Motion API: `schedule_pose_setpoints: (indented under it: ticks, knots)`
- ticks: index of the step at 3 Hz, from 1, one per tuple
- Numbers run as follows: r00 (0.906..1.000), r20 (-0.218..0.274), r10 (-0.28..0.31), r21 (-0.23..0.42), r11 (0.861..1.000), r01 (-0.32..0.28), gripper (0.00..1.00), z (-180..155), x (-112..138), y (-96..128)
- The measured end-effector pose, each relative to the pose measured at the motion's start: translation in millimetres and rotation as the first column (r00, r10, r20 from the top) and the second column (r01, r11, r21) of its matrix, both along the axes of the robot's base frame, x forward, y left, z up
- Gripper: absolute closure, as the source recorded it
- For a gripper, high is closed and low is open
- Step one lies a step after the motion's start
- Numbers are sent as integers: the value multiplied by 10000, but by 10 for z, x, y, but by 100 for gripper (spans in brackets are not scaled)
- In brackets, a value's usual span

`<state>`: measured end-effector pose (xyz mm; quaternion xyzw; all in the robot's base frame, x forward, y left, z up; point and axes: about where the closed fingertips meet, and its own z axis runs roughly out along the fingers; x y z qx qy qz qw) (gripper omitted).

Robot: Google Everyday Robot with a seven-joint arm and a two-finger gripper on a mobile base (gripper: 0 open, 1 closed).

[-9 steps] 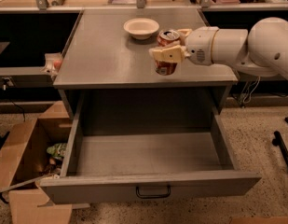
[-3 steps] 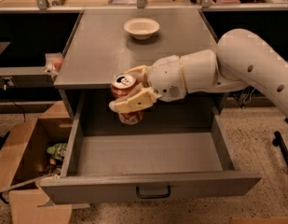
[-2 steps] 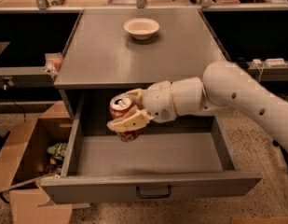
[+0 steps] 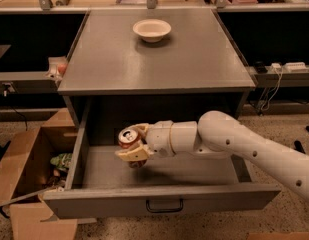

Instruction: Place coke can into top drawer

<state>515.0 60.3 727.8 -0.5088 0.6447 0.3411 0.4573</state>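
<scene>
The coke can (image 4: 128, 137), red with a silver top, is held in my gripper (image 4: 133, 145), which is shut on it. The gripper and can are inside the open top drawer (image 4: 159, 199), low over its floor toward the left side. The can stands roughly upright, tilted slightly. My white arm (image 4: 234, 144) reaches in from the right, over the drawer's right wall. The drawer is pulled far out, and its flat front panel carries a small dark handle (image 4: 164, 205).
A white bowl (image 4: 152, 30) sits at the back of the grey cabinet top (image 4: 159, 64). A brown cardboard box (image 4: 29, 179) with items inside stands on the floor to the left of the drawer. Cables and shelving lie to the right.
The gripper carried the coke can from the cabinet top, left and down over the front edge, and has lowered it into the open drawer.
</scene>
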Motion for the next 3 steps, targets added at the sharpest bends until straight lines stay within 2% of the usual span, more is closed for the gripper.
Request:
schedule_pose_setpoints:
  ticks: [1, 2, 3]
  knots:
    - [9973, 283, -679, 10, 9977, 679, 100, -9, 180, -25]
    - [9968, 381, -697, 3, 9976, 697, 100, -46, 233, -1]
    - [9944, 723, -776, -17, 9970, 779, 100, -171, 417, 76]
